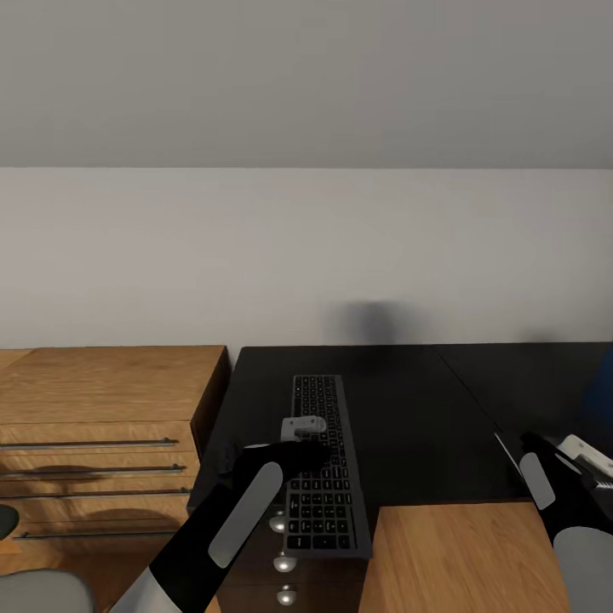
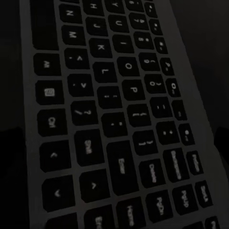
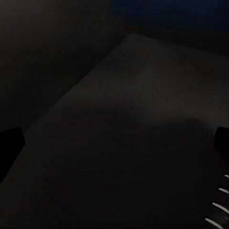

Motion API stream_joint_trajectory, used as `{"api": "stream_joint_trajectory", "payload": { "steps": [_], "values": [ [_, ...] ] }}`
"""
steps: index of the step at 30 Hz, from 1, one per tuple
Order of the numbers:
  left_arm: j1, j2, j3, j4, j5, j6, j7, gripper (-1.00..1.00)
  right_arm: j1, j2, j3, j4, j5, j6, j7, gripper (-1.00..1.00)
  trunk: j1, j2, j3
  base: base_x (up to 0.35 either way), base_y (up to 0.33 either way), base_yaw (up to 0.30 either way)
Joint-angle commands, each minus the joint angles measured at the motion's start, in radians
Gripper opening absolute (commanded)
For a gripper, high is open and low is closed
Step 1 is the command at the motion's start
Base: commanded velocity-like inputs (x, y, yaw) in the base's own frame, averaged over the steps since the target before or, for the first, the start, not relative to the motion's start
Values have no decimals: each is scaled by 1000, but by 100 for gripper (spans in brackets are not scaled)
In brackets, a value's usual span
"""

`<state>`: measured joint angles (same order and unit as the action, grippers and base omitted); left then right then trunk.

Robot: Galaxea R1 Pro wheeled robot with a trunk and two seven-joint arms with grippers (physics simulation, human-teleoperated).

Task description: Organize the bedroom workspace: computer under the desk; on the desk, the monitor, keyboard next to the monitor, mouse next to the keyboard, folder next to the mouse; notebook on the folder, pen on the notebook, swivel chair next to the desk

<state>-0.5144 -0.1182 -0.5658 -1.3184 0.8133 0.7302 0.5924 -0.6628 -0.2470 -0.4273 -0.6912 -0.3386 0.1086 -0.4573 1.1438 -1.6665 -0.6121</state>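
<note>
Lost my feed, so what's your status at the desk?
Left gripper over the keyboard, state unclear. Keyboard lies on the desk, near end past the edge. Right gripper's state unclear. Nothing blocking.

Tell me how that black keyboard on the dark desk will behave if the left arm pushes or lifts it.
The keyboard looks like a flat, rigid slab, so it should probably slide on the desk rather than roll or tip. It is long and thin, so an off-center push would likely rotate it. Its near end seems to overhang the desk edge, so lifting from one end may tilt it.
</note>
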Motion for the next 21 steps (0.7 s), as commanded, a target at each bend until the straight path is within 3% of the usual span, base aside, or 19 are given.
{"api": "stream_joint_trajectory", "payload": {
  "steps": [1,21],
  "values": [
    [-1,0,-1,-1,10,1,10,100,0,0,-1,59,-14,5,-4,100,0,0,-1,0,4,0],
    [-1,0,-4,-1,11,1,9,100,0,0,-1,60,-14,5,-4,100,0,0,-1,0,43,0]
  ]
}}
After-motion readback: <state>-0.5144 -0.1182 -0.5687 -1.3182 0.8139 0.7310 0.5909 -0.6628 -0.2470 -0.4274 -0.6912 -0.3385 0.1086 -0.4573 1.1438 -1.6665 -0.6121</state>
